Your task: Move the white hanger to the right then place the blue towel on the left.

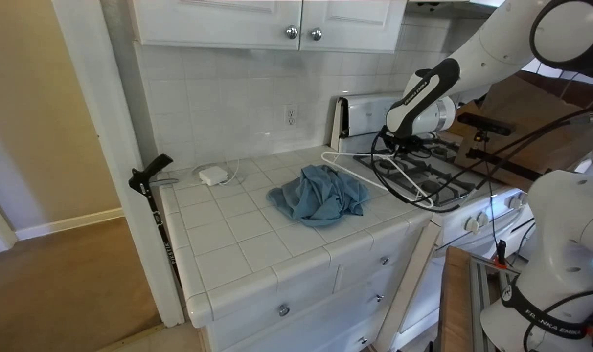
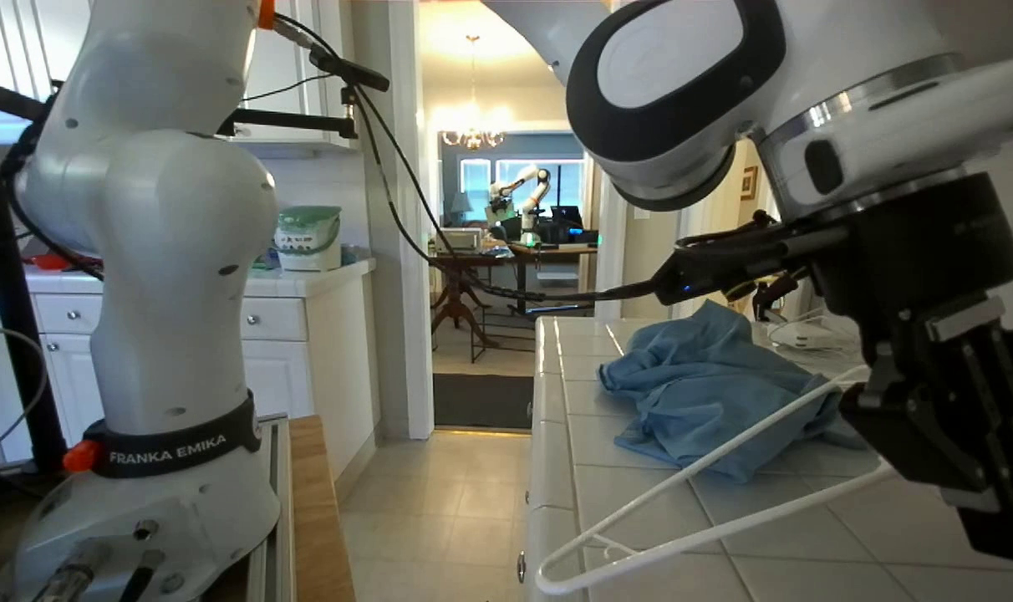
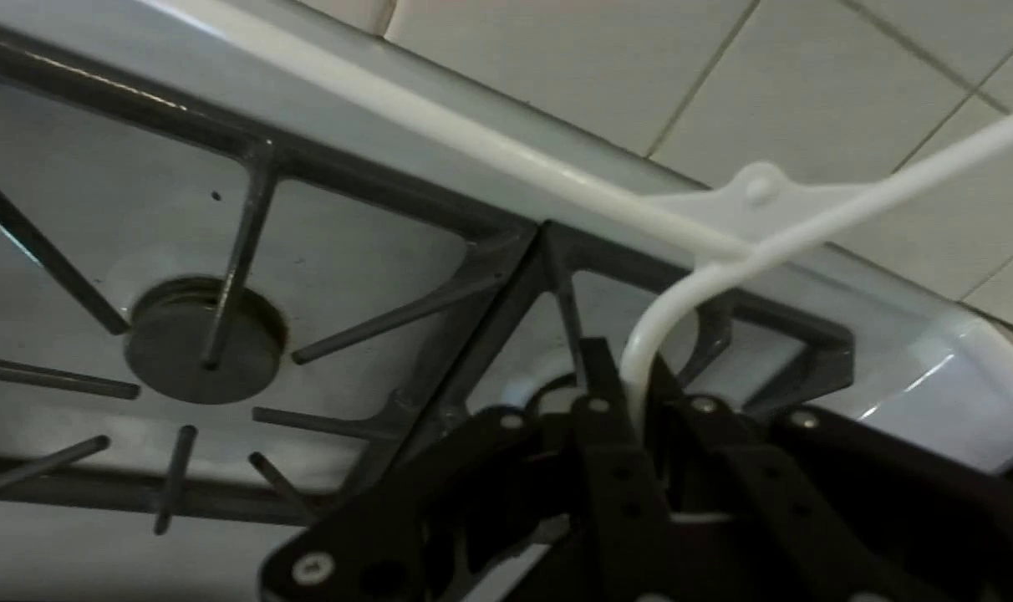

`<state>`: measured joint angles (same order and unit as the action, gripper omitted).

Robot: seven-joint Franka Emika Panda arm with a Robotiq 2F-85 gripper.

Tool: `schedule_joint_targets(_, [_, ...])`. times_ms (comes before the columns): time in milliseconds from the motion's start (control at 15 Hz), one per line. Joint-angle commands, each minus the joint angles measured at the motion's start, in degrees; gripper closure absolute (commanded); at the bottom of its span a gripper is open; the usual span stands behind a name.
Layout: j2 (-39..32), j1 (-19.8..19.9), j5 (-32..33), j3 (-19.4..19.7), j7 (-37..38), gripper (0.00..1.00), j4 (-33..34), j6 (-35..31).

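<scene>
White hanger (image 3: 745,257) juts from the claw (image 3: 630,372) — hook (image 3: 657,322) pinched inside — near the blue towel (image 1: 321,195).

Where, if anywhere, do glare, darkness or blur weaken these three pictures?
In an exterior view, the distant chandelier flares brightly; in the wrist view, the pincer looks dark and soft toward the bottom edge, while a bright streak shines on the stove corner; in an exterior view, small highlights glint on the wall tiles.
</scene>
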<state>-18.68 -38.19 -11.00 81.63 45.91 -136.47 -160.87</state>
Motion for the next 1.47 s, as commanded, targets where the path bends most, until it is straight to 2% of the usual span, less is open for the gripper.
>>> schedule_joint_targets(0, [-7.09, -3.75, -1.82, 3.85, 9.19, 0.98, -0.76, 4.72])
schedule_joint_targets(467, [-13.84, -1.32, 0.35, 1.26, 24.91, 0.98, 0.88, 15.53])
schedule_joint_targets(667, [-14.63, 0.46, 0.98, -1.21, 28.87, 0.98, 2.36, 16.94])
schedule_joint_targets(867, [-14.72, 3.24, 1.63, -4.45, 31.80, 0.98, 4.72, 16.36])
schedule_joint_targets(1400, [-14.78, 14.47, 5.80, -17.63, 38.83, 0.98, 12.13, 18.31])
